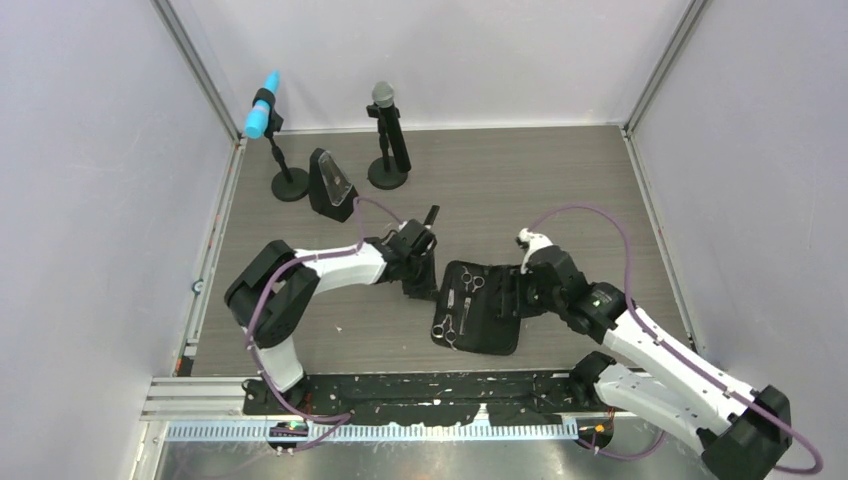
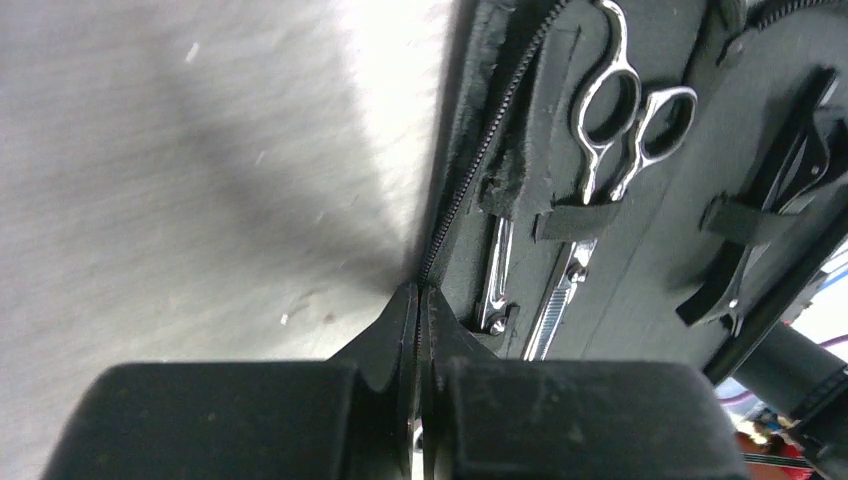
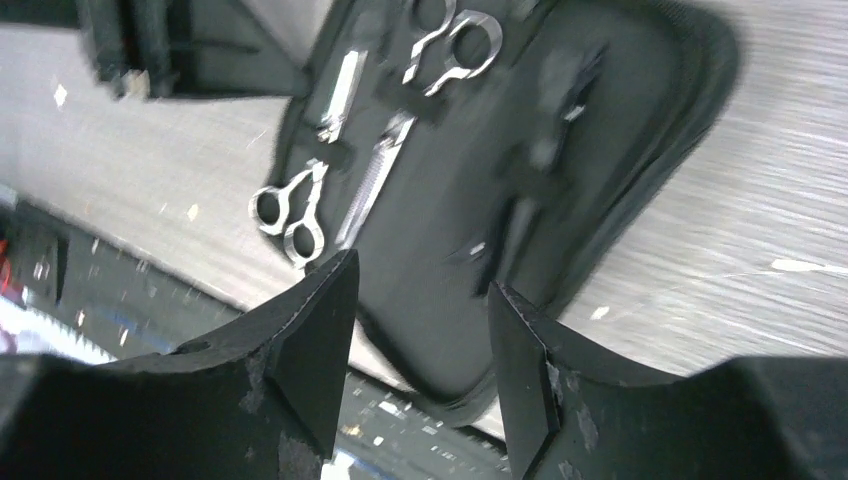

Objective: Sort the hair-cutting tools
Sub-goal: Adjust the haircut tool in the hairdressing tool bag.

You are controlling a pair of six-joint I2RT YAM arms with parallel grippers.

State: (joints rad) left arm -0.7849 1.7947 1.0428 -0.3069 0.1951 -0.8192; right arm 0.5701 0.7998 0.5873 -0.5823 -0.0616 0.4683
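Tabletop (image 1: 560, 190): a black zippered pouch (image 1: 492, 338) lies open close to the near edge, about midway between the left and right edges.

Two silver scissors (image 1: 470, 283) (image 1: 445, 325) sit strapped inside the pouch's left half, one toward the far end and one toward the near end. A black hair clip (image 2: 775, 180) sits under a strap in the right half.

Left gripper (image 2: 420, 295): fingers pressed together, tips at the pouch's zippered left edge. Whether they pinch any fabric cannot be told.

Right gripper (image 3: 420, 278): fingers spread with nothing between them, poised over the pouch's right side.

Two microphones (image 1: 385, 140) (image 1: 268, 120) stand toward the far left corner, well apart from the pouch.
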